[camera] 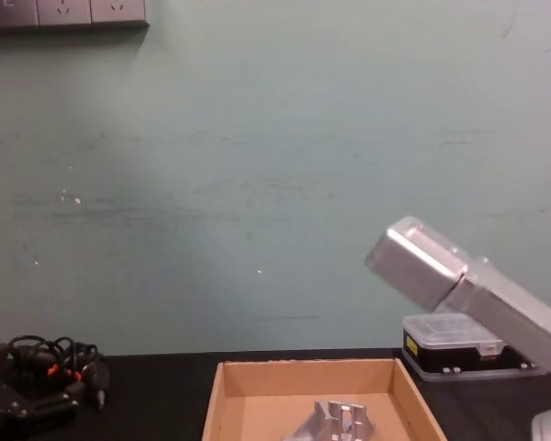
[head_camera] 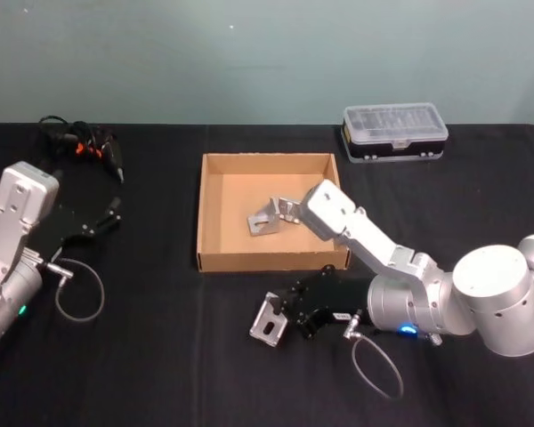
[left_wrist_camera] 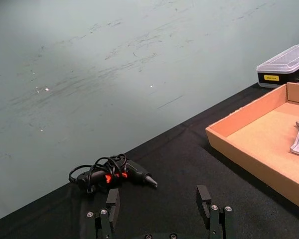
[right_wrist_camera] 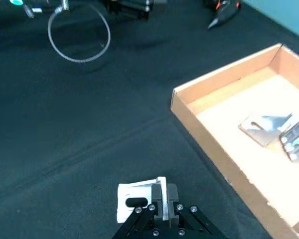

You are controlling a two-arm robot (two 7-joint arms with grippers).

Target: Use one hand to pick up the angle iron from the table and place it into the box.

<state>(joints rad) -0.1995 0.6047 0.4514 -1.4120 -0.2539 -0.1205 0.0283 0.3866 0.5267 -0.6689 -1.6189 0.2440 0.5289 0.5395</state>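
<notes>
Gripping an angle iron [head_camera: 269,321] in the lower middle of the head view, the right gripper [head_camera: 289,318] has its fingers closed on the metal piece, which sits low over the black table [head_camera: 160,356], just below the front wall of the cardboard box [head_camera: 271,261]; whether the piece still touches the table I cannot tell. Inside the box, in the centre of the frame, lie two more angle irons [head_camera: 274,216], close together. At the left edge the left gripper [head_camera: 107,216] is apart from the task's things, beside a bundle of black cables with orange bits [head_camera: 80,142] in the upper left, and a clear-lidded plastic case [head_camera: 394,132] stands in the upper right. In the left wrist view, the left gripper [left_wrist_camera: 159,205] at the bottom edge has its two fingers wide apart and holds nothing; the cable bundle [left_wrist_camera: 109,175] lies just above it, and the box [left_wrist_camera: 249,149] comes in from the right with the case [left_wrist_camera: 284,64] behind it. In the right wrist view, the right gripper [right_wrist_camera: 159,211] at the bottom centre is clamped on the upright flange of the angle iron [right_wrist_camera: 137,196], with the box [right_wrist_camera: 229,164] to the right holding two irons [right_wrist_camera: 276,130]. In the chest view, the box [camera: 321,372] is at the bottom centre with irons [camera: 340,421] inside.
</notes>
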